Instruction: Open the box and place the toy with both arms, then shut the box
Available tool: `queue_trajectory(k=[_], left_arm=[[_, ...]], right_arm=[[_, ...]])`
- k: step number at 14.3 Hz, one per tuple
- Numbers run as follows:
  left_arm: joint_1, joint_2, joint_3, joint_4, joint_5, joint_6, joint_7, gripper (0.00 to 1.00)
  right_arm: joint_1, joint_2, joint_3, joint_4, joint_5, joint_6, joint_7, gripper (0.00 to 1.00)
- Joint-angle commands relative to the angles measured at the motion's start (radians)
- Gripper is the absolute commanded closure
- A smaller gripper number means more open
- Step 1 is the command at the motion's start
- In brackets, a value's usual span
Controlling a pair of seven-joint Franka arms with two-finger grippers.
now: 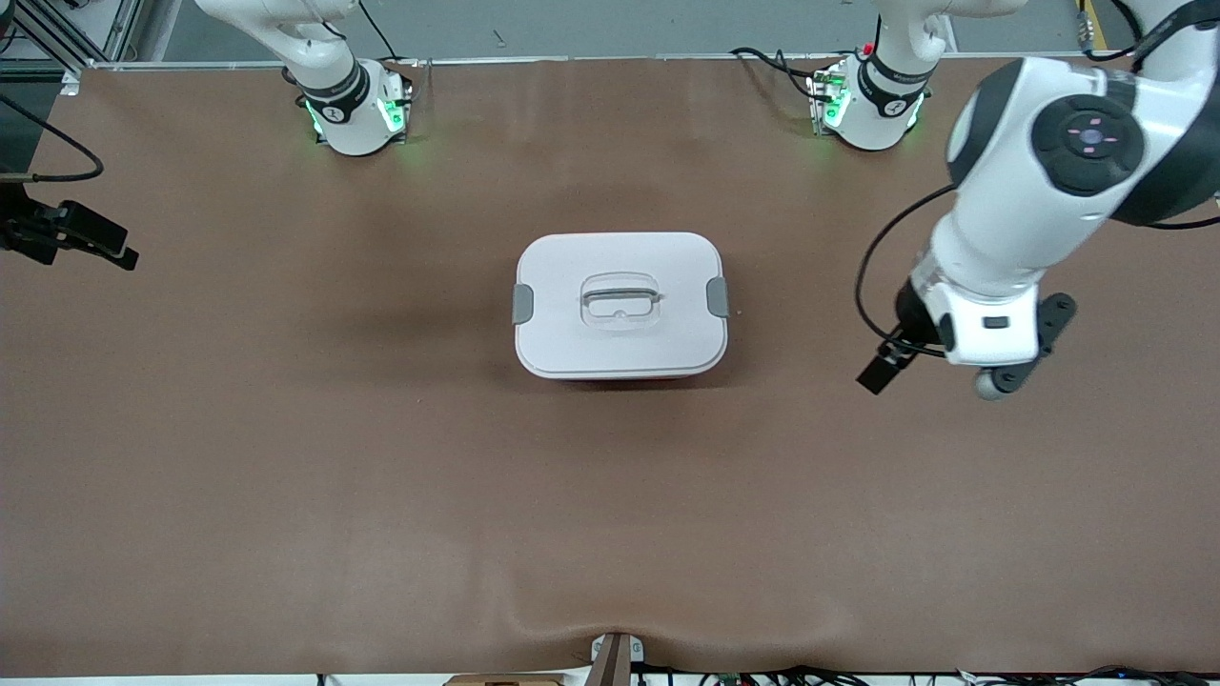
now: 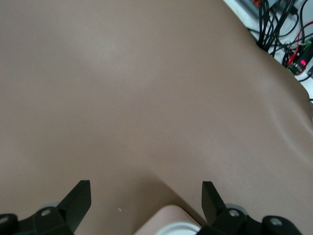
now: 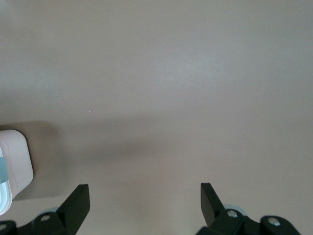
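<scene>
Squarely on the smooth brown table [image 1: 286,457] sits the round-cornered, white-lidded box [image 1: 620,303].

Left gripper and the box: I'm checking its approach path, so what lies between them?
Nothing: in the front view only bare brown table separates the left gripper, open above it, from the closed box.

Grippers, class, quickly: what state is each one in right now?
Left gripper: open, holding nothing, over bare table beside the box.
Right gripper: open, holding nothing, over bare table.
</scene>
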Motion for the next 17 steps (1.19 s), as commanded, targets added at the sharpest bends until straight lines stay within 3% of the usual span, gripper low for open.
queue_trajectory(k=[1,7,11,17], left_arm=[[0.037,-0.048,-0.011,-0.01,-0.015,-0.025,0.067,0.0],[0.078,-0.148,0.013,-0.011,-0.038,-0.152,0.307,0.0],[0.075,-0.185,0.059,-0.008,-0.056,-0.163,0.546,0.0],[0.069,-0.257,0.234,-0.013,-0.176,-0.232,0.887,0.0]], right_arm=[[0.011,-0.012,0.001,-0.002,0.004,-0.013,0.01,0.0],[0.008,-0.012,0.0,-0.002,0.004,-0.015,0.01,0.0],[0.008,-0.012,0.0,-0.002,0.004,-0.015,0.01,0.0],[0.007,-0.012,0.0,-0.002,0.004,-0.015,0.01,0.0]])
